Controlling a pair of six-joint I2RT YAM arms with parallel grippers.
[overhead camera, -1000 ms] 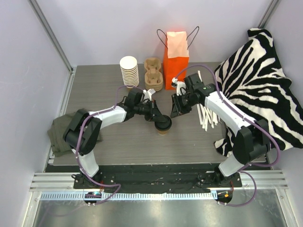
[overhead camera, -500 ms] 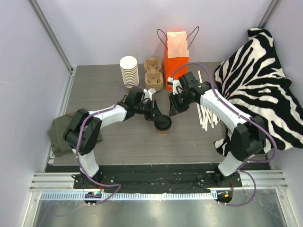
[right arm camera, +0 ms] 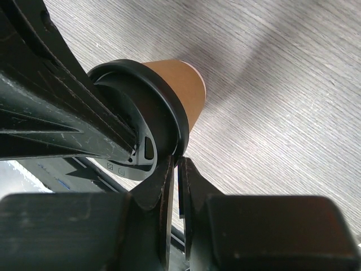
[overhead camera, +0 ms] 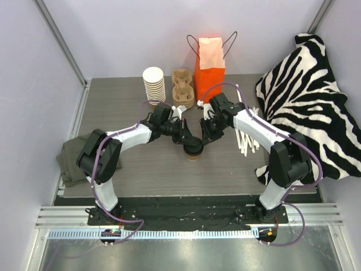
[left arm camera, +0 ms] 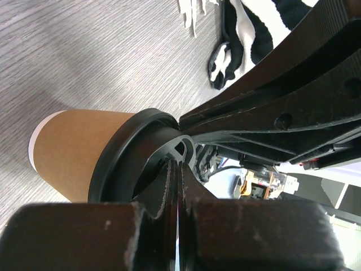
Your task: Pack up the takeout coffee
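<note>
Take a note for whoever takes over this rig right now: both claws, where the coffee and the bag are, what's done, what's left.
Left claw: shut, resting on top of the lid on the takeout coffee.
Right claw: nearly closed at the lid's rim from the other side; whether it grips is unclear.
Coffee: mid-table, apart from the orange paper bag standing at the back.
Done: cup is lidded.
Left: get the coffee into the bag.
</note>
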